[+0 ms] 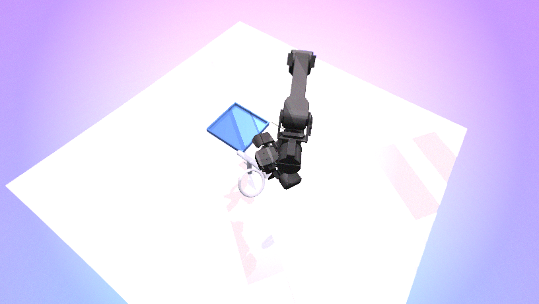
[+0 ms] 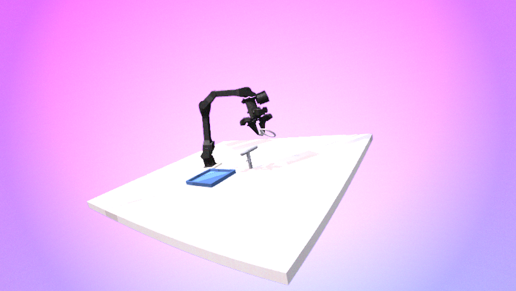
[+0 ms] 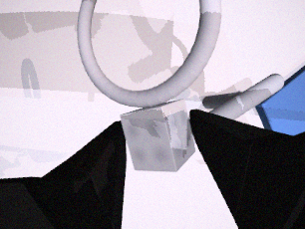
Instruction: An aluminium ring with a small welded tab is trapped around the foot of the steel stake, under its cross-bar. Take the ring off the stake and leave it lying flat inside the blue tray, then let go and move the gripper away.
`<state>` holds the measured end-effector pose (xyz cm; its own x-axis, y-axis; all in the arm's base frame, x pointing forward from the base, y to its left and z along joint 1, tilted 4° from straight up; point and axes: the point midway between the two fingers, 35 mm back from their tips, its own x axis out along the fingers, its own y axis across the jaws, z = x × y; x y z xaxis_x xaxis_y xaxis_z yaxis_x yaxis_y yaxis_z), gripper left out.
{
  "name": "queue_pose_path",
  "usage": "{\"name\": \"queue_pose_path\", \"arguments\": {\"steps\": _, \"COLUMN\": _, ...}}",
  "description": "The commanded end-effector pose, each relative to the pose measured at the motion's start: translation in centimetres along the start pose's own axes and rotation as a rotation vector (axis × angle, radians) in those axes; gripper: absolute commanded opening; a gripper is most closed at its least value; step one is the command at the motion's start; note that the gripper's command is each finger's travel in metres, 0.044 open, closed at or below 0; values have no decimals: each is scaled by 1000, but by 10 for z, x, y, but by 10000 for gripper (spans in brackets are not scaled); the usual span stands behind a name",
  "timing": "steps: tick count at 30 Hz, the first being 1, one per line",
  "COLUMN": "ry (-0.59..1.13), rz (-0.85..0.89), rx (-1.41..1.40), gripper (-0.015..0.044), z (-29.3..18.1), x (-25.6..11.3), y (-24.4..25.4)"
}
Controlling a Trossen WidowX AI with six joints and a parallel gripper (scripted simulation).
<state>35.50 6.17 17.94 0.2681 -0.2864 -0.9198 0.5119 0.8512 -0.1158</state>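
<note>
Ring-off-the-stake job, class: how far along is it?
Done: the ring is off the stake, above its cross-bar.
In hand: the pincer grips its tab.
Left: lay it flat in the blue tray, release, withdraw.

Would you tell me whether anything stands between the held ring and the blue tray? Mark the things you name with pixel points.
Possibly the stake's cross-bar (image 1: 244,156) (image 2: 249,150) (image 3: 249,101): it stands below the ring (image 1: 239,188) (image 2: 270,135) (image 3: 135,98), beside the blue tray (image 1: 222,139) (image 2: 198,185), so a low path might clip it.

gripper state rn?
Gripper: closed on the ring's tab, ring held clear above the stake.
</note>
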Motion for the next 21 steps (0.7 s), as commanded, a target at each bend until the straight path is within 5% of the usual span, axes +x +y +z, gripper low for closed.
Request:
{"name": "queue_pose_path", "arguments": {"steps": 1, "ry": -28, "rz": 5, "rx": 81, "gripper": 0, "z": 0, "x": -3, "y": -7}}
{"name": "queue_pose_path", "arguments": {"steps": 21, "ry": -120, "rz": 46, "rx": 520, "gripper": 0, "z": -10, "x": -4, "y": -33}}
